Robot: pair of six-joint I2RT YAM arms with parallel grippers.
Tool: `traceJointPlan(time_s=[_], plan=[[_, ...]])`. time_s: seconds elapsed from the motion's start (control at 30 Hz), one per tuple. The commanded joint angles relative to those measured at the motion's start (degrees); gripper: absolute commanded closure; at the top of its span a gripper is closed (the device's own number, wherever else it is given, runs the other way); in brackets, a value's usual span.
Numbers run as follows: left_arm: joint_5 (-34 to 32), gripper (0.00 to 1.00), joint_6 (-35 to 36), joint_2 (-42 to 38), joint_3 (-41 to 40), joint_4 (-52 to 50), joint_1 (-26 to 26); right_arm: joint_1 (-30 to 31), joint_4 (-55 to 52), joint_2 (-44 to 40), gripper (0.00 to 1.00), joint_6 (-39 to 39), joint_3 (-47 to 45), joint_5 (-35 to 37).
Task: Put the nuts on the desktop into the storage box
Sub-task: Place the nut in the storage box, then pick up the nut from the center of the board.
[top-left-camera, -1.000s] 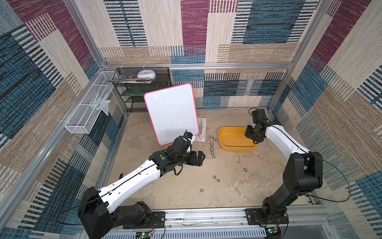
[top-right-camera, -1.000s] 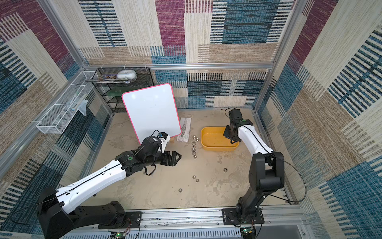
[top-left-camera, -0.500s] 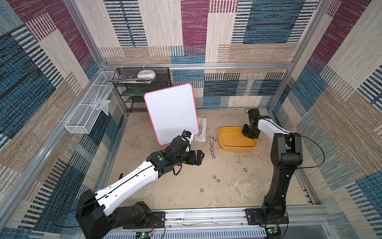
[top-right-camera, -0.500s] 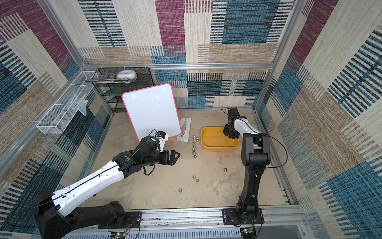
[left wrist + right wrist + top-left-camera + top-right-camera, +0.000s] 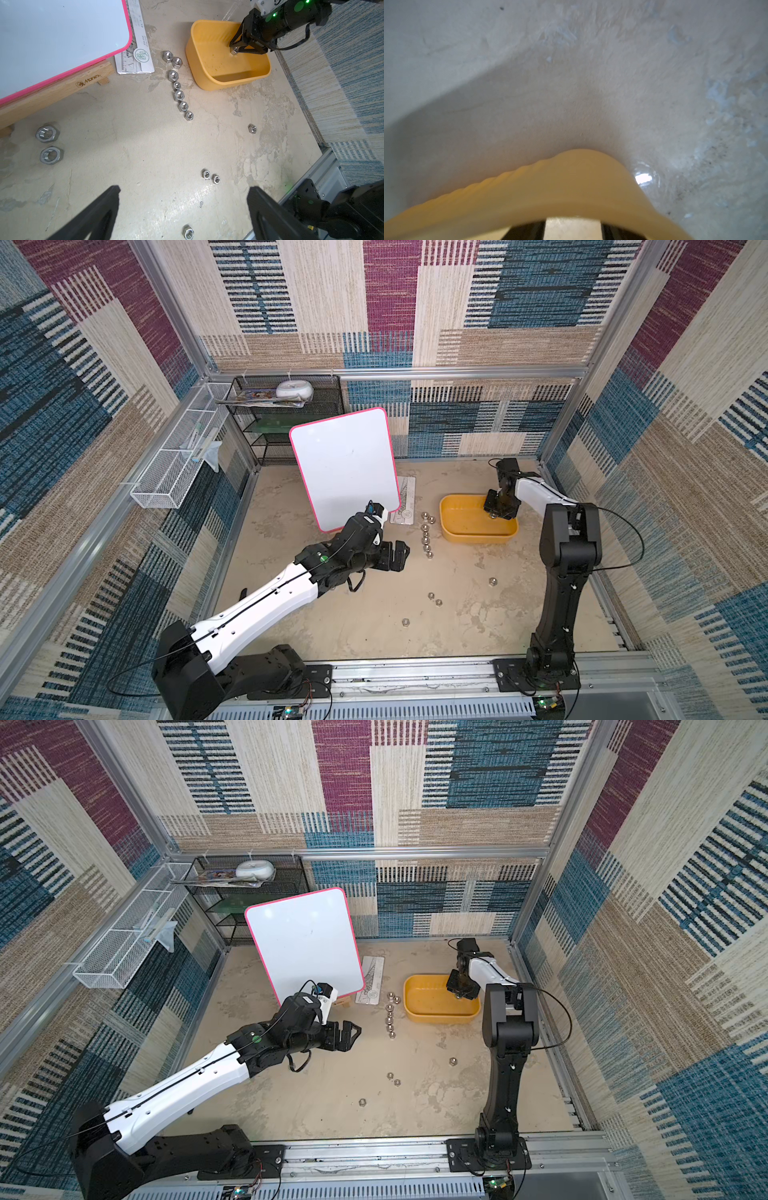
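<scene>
Bright even light, soft shadows, right wrist view blurred

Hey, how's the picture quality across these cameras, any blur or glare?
Right wrist view: blurred throughout, the storage box rim a smeared yellow band, one glare spot on the desktop. Left wrist view: sharp, the nuts crisp, mild sheen on the desktop. Both top views: evenly lit, soft shadows.

The white-shelled, black-jointed left arm (image 5: 257,610) carries a thin black cable (image 5: 270,593) (a green light (image 5: 322,559) glows near its wrist). The left gripper (image 5: 184,190) has matte black fingers (image 5: 99,212). The right arm (image 5: 569,547) is mostly black.
</scene>
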Motion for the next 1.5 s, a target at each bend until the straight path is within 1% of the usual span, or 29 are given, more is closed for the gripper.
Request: traceJointPlan(time_s=[0.0,0.2,0.33,0.4,0.63,0.77,0.97,1.07,1.47], plan=[[0.29,0.0,0.18,-0.21,0.19,-0.71,-0.06,0.13,-0.76,-3.71,0.51,0.4,-0.99,-1.07],[1.2,0.0,1.18,-0.3,-0.8,-0.21,-0.15,0.67,-2.15,-14.27,0.5,0.17,-7.6,-1.18],[2.18,0.0,1.77,-0.1,-1.29,0.21,-0.15,1.27,-3.01,-23.9,0.49,0.26,-15.88,-0.87],[2.82,0.0,2.13,0.18,-1.14,0.32,-0.15,1.55,-3.4,-28.51,0.49,-0.77,-20.35,-2.36],[4.43,0.0,3.46,2.05,-0.07,0.0,-0.15,4.89,-6.0,-42.87,0.47,2.75,-34.15,-4.16],[5.64,0.0,3.37,2.91,0.12,0.45,-0.15,7.22,-5.81,-48.12,0.46,5.91,-40.83,-5.24],[6.54,0.0,2.68,3.37,0.19,0.49,-0.28,11.5,-2.96,-50.17,0.47,10.2,-49.65,-6.41],[6.37,0.0,2.52,2.83,-0.05,0.39,-0.42,12.13,-0.95,-49.8,0.49,10.73,-52.14,-6.99],[5.74,0.0,2.17,1.3,-0.54,-0.45,-0.82,12.2,1.68,-43.01,0.5,8.08,-52.52,-3.55]])
